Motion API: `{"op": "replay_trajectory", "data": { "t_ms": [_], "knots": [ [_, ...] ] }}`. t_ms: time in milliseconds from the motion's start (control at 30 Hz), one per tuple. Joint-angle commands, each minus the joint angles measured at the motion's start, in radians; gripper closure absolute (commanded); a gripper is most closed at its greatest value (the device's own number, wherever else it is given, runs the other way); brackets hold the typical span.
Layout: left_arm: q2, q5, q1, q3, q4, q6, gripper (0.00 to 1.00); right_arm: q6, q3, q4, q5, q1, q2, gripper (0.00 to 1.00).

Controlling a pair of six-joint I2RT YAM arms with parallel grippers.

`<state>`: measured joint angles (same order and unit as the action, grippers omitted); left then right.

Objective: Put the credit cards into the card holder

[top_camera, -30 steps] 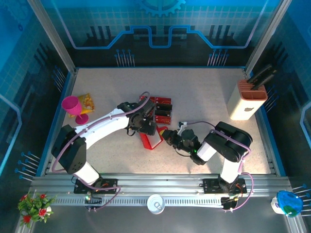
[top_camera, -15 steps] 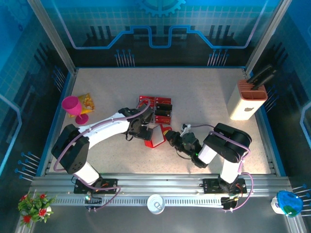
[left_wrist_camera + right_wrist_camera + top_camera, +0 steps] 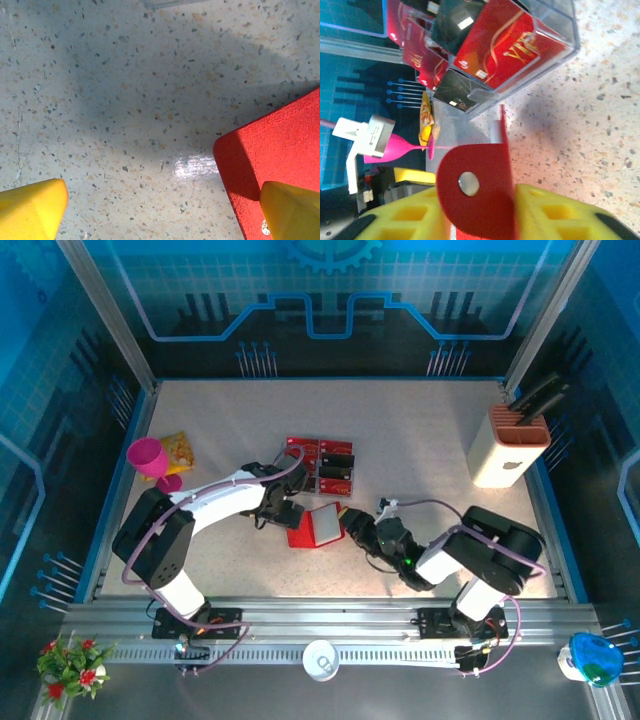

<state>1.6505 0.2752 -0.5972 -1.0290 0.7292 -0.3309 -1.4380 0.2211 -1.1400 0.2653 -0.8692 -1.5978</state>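
Note:
The red card holder (image 3: pixel 318 527) lies open at the table's middle, pale inside facing up. My left gripper (image 3: pixel 283 512) hangs open just left of it; in the left wrist view its yellow fingertips (image 3: pixel 32 207) stand wide apart, the right one over the card holder's red corner (image 3: pixel 280 150). My right gripper (image 3: pixel 352 523) is at the holder's right edge. Its fingers stand apart, with the red snap flap (image 3: pixel 480 200) between them. The credit cards (image 3: pixel 322 462), red and black, stand in a clear tray (image 3: pixel 560 20) just behind, and their faces (image 3: pixel 505 47) show in the right wrist view.
A pink goblet (image 3: pixel 150 460) and a yellow packet (image 3: pixel 178 448) are at the left. A beige slotted block (image 3: pixel 510 445) stands at the right edge. A white cup (image 3: pixel 321 660) sits on the front rail. Bare table lies in front of the holder.
The card holder turned a little. My left gripper drew back to the left of it. The right gripper's fingers parted around the flap, and its arm shifted right.

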Motion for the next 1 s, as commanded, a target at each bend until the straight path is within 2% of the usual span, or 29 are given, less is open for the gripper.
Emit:
{"op": "replay_trajectory", "data": {
  "t_ms": [0, 167, 267, 333, 433, 567, 800, 967],
  "knots": [
    [0.014, 0.009, 0.004, -0.003, -0.014, 0.031, 0.01, 0.024, -0.011, 0.145, 0.056, -0.01, 0.089, 0.55],
    [0.019, 0.001, 0.005, -0.005, -0.02, 0.031, 0.01, 0.056, -0.003, 0.383, 0.055, -0.007, 0.282, 0.54],
    [0.025, 0.002, 0.004, -0.006, -0.024, 0.039, 0.01, 0.117, 0.05, 0.669, 0.058, -0.006, 0.456, 0.56],
    [0.028, -0.001, 0.005, -0.006, -0.033, 0.043, 0.01, 0.17, 0.109, 0.91, 0.044, 0.005, 0.545, 0.59],
    [0.033, -0.001, 0.004, -0.008, -0.042, 0.046, 0.01, 0.236, 0.159, 1.037, -0.031, 0.044, 0.596, 0.7],
    [0.042, -0.001, 0.005, -0.015, -0.053, 0.053, 0.01, 0.335, 0.256, 1.091, -0.129, 0.064, 0.524, 0.84],
    [0.067, -0.013, 0.01, -0.037, -0.045, 0.052, 0.01, 0.452, 0.473, 1.07, -0.294, 0.06, 0.219, 1.0],
    [0.059, -0.045, 0.036, -0.038, -0.04, 0.024, 0.01, 0.481, 0.525, 1.034, -0.318, 0.058, 0.085, 1.0]
  ]
}}
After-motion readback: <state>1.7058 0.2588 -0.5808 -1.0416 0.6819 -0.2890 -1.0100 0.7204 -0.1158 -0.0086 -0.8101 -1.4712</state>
